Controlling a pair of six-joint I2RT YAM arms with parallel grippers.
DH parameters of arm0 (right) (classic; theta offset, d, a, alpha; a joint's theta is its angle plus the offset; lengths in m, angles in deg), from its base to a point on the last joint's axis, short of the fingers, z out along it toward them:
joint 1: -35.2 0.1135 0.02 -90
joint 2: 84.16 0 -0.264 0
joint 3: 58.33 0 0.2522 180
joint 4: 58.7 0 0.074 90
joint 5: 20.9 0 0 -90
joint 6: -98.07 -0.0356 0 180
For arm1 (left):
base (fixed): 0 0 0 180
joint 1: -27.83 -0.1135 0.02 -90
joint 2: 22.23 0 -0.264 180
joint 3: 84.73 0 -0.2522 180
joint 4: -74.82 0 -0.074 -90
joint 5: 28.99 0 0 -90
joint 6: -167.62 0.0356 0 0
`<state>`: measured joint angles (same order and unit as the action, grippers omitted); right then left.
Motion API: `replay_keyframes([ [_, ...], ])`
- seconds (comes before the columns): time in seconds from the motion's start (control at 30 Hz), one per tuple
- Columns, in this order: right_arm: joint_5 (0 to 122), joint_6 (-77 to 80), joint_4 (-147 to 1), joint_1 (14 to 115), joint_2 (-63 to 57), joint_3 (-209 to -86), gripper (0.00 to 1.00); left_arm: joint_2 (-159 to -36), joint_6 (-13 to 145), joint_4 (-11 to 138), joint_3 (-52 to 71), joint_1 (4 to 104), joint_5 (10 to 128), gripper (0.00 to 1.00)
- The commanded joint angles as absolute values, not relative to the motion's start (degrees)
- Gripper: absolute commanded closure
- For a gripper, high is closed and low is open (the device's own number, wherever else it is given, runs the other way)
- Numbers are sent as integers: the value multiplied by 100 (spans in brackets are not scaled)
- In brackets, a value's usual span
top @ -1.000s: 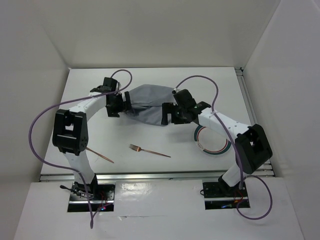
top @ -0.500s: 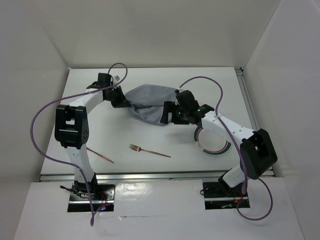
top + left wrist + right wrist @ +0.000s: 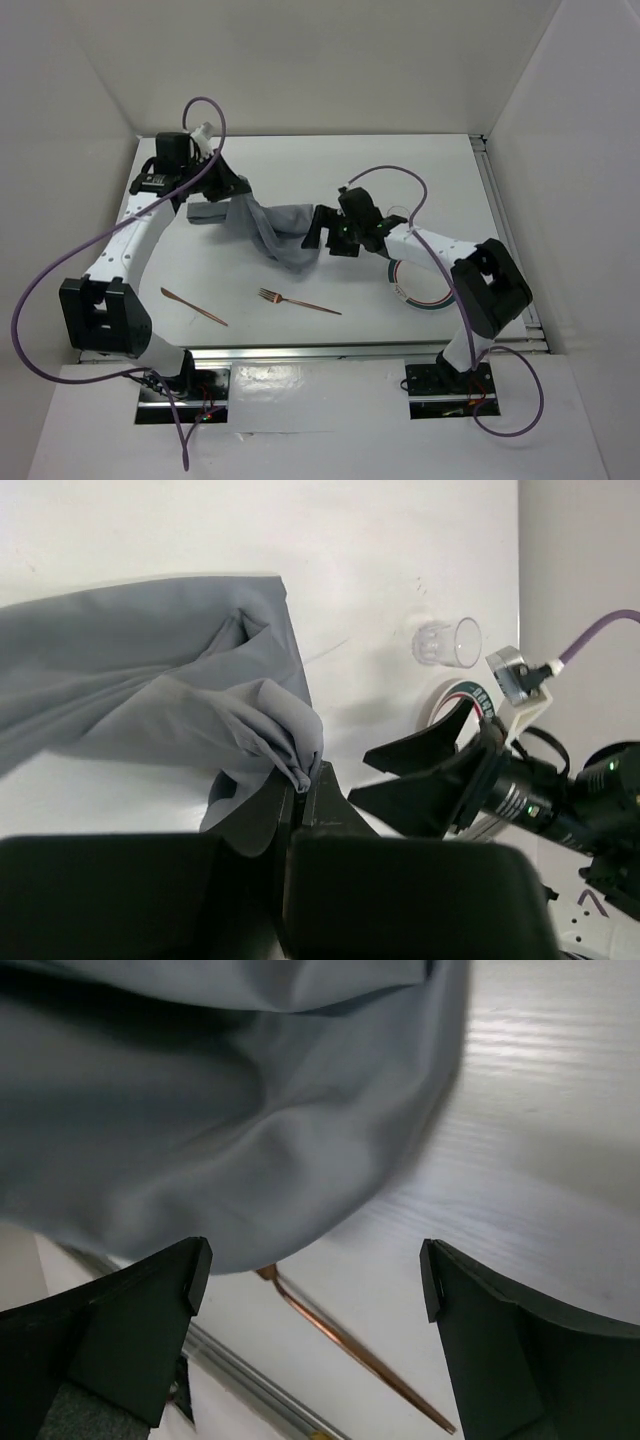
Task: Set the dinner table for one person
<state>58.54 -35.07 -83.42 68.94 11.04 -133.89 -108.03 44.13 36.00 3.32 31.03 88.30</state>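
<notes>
Pinching a bunched fold of the grey cloth (image 3: 150, 680), the left gripper (image 3: 303, 780) was closed tight on it. The right gripper (image 3: 315, 1270) gaped wide and held nothing, the cloth's other end just ahead of it. The dinner table (image 3: 300, 160) lay under both, a copper fork (image 3: 298, 300) on it near the right gripper.

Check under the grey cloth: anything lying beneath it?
Beneath the raised edge of the grey cloth, only bare dinner table shows, with a copper fork just beyond. Anything under the bunched middle is hidden.
</notes>
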Motion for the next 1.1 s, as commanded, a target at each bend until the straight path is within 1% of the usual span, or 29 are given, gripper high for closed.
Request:
replay_keyframes([
  [0.0,5591,-2783,-7177,7360,752,-13099,1,-10766,4317,3303,40,3170,8913,100],
  [0.1,6152,-1861,-7070,7931,619,-13106,1,-10836,4378,3057,-565,3170,8965,100],
  [0.13,6650,-1665,-7148,8245,619,-13194,1,-10906,4378,3056,-664,3170,8966,100],
  [0.2,7093,-1174,-7149,8511,680,-13273,1,-10968,4378,3003,-796,3170,8966,100],
  [0.37,8121,-916,-7087,8925,804,-13274,1,-10968,4431,2950,-937,3222,9019,100],
  [0.47,8639,-977,-6912,8925,1005,-13396,1,-10968,4431,2950,-989,3222,9071,100],
  [0.57,8957,-1038,-6912,8925,1269,-13650,1,-10968,4431,2889,-1130,3222,9071,100],
  [0.67,8757,-986,-6684,8925,1664,-13897,1,-10968,4431,2889,-1279,3222,9132,100],
  [0.83,8677,-1039,-6578,8925,2657,-14696,1,-11082,4431,2836,-1456,3337,9133,100],
  [0.9,8965,-1109,-6647,8777,2903,-15099,3,-11082,4431,2836,-1508,3337,9133,100],
  [0.93,9089,-1162,-6648,8724,3070,-15224,22,-11082,4431,2836,-1508,3337,9133,100],
  [0.97,9151,-1162,-6648,8645,3071,-15329,35,-11135,4431,2836,-1604,3337,9081,100],
  [1.0,9256,-1162,-6648,8427,3124,-15531,55,-11135,4483,2766,-1666,3337,9080,100],
  [1.07,9144,-1162,-6648,8066,2984,-15673,100,-11266,4536,2705,-1867,3337,9010,100],
])
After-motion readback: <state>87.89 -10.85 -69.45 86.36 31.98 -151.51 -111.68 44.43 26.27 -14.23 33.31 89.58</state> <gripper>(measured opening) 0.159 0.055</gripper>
